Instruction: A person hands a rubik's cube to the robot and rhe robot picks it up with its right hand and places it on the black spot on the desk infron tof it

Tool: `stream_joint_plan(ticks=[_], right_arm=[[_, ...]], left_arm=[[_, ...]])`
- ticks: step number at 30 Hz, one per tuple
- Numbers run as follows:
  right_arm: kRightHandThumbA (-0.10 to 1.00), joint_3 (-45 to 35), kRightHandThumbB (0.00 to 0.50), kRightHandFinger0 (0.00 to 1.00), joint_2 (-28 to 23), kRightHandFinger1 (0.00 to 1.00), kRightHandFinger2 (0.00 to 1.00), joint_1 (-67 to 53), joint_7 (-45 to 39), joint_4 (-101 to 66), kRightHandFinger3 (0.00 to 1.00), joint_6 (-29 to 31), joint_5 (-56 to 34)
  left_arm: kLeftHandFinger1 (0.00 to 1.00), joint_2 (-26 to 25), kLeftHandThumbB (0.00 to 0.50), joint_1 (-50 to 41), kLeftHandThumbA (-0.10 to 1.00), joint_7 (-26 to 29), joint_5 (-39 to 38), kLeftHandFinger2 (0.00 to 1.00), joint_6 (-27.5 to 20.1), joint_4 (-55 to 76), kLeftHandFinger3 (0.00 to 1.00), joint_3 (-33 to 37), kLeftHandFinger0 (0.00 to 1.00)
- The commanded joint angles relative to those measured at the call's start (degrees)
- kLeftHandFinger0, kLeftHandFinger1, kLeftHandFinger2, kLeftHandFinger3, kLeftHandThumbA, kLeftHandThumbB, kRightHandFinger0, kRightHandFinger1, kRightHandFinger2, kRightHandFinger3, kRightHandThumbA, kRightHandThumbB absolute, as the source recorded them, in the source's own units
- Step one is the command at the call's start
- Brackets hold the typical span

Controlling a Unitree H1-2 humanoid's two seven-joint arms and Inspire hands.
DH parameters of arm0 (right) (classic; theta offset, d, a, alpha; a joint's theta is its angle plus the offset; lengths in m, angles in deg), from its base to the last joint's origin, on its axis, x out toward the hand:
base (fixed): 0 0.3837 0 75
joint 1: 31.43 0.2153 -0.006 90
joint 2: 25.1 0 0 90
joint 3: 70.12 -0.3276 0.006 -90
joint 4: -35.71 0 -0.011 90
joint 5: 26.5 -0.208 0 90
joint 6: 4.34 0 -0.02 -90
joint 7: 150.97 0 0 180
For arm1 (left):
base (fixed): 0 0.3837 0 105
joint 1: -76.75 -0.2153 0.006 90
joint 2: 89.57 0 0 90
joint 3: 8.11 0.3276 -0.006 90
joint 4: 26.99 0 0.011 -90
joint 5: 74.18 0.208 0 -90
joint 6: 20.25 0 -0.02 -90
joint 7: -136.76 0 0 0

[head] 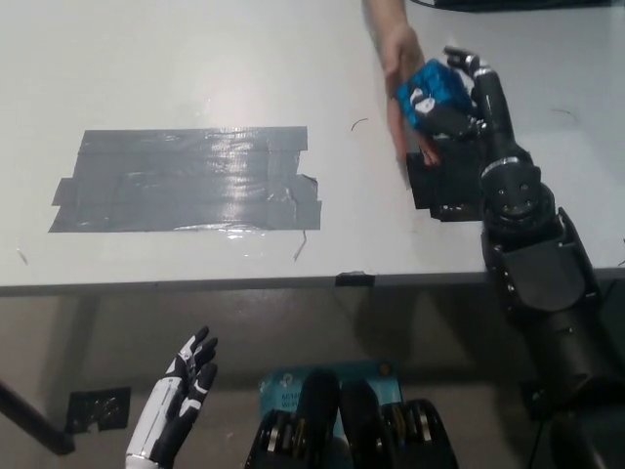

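A blue rubik's cube [436, 91] sits in my black right hand [467, 100] above the far right part of the white desk [195, 68]. My fingers curl behind the cube and the thumb lies across its front. A person's hand [399, 61] reaches in from the top edge and rests against the cube's left side. The black spot [444, 186] is a dark square patch on the desk just below the cube, partly covered by my wrist. My white left hand [176, 403] hangs below the desk's front edge at the lower left, open with fingers spread.
A wide patch of grey tape strips [186, 181] covers the desk's left middle. The front edge [244, 283] runs across the middle of the picture. A dark object [518, 5] lies along the top right. A teal item [322, 379] lies on the floor.
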Motion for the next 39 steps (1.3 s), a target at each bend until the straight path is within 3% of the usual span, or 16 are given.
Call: stream_joint_plan(ticks=[1, 7, 10, 15, 21, 22, 23, 31, 32, 33, 34, 35, 36, 37, 38, 39], right_arm=[[-0.10, -0.2, 0.164, 0.00, -0.7, 0.49, 0.89, 3.3, 1.5, -6.2, 0.95, 1.9, 0.3], [-0.10, -0.7, 0.168, 0.06, -3.2, 0.55, 0.94, 3.5, 2.0, -11.8, 0.99, 2.2, 1.4], [-0.10, -1.1, 0.147, 0.16, -5.1, 0.61, 0.97, 3.6, 2.3, -11.8, 0.97, 4.0, 1.4], [-0.10, -0.2, 0.155, 0.01, -7.4, 0.48, 0.89, 2.1, 2.6, -9.6, 0.92, 3.4, 3.0], [-0.10, 1.6, 0.136, 0.00, -8.6, 0.48, 0.92, -0.3, 3.3, -1.6, 0.95, 8.2, 3.9], [-0.10, 2.0, 0.151, 0.00, -8.7, 0.48, 0.91, -0.6, 3.8, 0.7, 0.95, 9.3, 4.2], [-0.10, 2.1, 0.165, 0.00, -8.7, 0.45, 0.85, -0.6, 3.8, 1.7, 0.87, 9.7, 4.1], [-0.10, 3.9, 0.148, 0.00, -8.4, 0.45, 0.90, -0.9, 3.1, 10.2, 0.87, 10.8, 4.0], [-0.10, 4.1, 0.184, 0.04, -8.5, 0.51, 0.95, -0.9, 2.4, 10.7, 0.93, 10.9, 3.8], [-0.10, 4.5, 0.190, 0.07, -8.5, 0.51, 0.91, -1.1, 2.0, 10.5, 0.89, 10.3, 3.9], [0.17, 4.5, 0.273, 0.40, -8.6, 0.85, 1.00, -1.2, 0.1, 10.1, 1.00, 9.1, 3.2], [0.55, 4.7, 0.354, 0.91, -9.0, 1.00, 1.00, -1.4, -4.3, 9.0, 1.00, 7.0, 1.6], [0.61, 5.1, 0.348, 1.00, -9.4, 1.00, 1.00, -1.5, -7.2, 8.3, 1.00, 5.5, 1.0], [0.75, 6.3, 0.436, 1.00, -10.2, 1.00, 1.00, -1.4, -9.8, 7.3, 1.00, 3.6, 1.5], [0.80, 7.2, 0.484, 1.00, -10.7, 1.00, 1.00, -1.6, -10.4, 6.2, 1.00, 3.2, 2.3], [0.84, 7.6, 0.497, 1.00, -10.8, 1.00, 1.00, -1.5, -10.2, 5.8, 1.00, 3.1, 2.7]], left_arm=[[1.00, -0.9, 0.074, 0.7, 0.87, -0.5, -0.1, 1.00, -0.1, 1.9, 1.00, -0.4, 1.00], [1.00, -1.4, 0.077, 1.4, 0.89, -0.6, 0.3, 1.00, 0.0, 2.0, 1.00, -0.4, 1.00], [1.00, -1.6, 0.077, 1.5, 0.89, -0.8, 0.0, 1.00, 0.3, 2.1, 1.00, -0.4, 1.00], [1.00, -1.6, 0.089, 1.5, 0.89, -0.7, 0.0, 1.00, 0.3, 1.9, 1.00, -0.3, 1.00], [1.00, -1.5, 0.077, 1.6, 0.88, -0.8, -0.2, 1.00, 0.0, 1.8, 1.00, -0.3, 1.00], [1.00, -1.5, 0.080, 1.6, 0.88, -0.9, -0.4, 1.00, 0.0, 1.8, 1.00, -0.3, 1.00], [1.00, -1.5, 0.086, 1.7, 0.88, -0.9, -0.5, 1.00, 0.1, 1.8, 1.00, -0.3, 1.00], [1.00, -1.6, 0.088, 2.6, 0.87, -1.1, 0.0, 1.00, 1.2, 2.4, 1.00, -0.2, 1.00], [1.00, -1.6, 0.096, 2.6, 0.88, -1.1, 0.0, 1.00, 1.3, 2.4, 1.00, -0.1, 1.00], [1.00, -1.6, 0.098, 2.6, 0.88, -1.1, 0.0, 1.00, 1.4, 2.4, 1.00, -0.1, 1.00], [1.00, -1.6, 0.106, 2.6, 0.88, -1.1, 0.1, 1.00, 1.5, 2.4, 1.00, -0.1, 1.00], [1.00, -1.6, 0.096, 2.6, 0.88, -1.1, 0.2, 1.00, 1.5, 2.4, 1.00, -0.1, 1.00], [1.00, -1.7, 0.094, 2.6, 0.88, -1.0, 0.2, 1.00, 1.4, 2.4, 1.00, -0.1, 1.00], [1.00, -1.7, 0.094, 2.6, 0.89, -1.1, 0.2, 1.00, 1.5, 2.5, 1.00, -0.1, 1.00], [1.00, -1.7, 0.106, 2.6, 0.89, -1.2, 0.0, 1.00, 2.0, 2.7, 1.00, -0.1, 1.00], [1.00, -1.8, 0.106, 2.5, 0.89, -1.2, 0.0, 1.00, 2.1, 2.7, 1.00, -0.1, 1.00]])
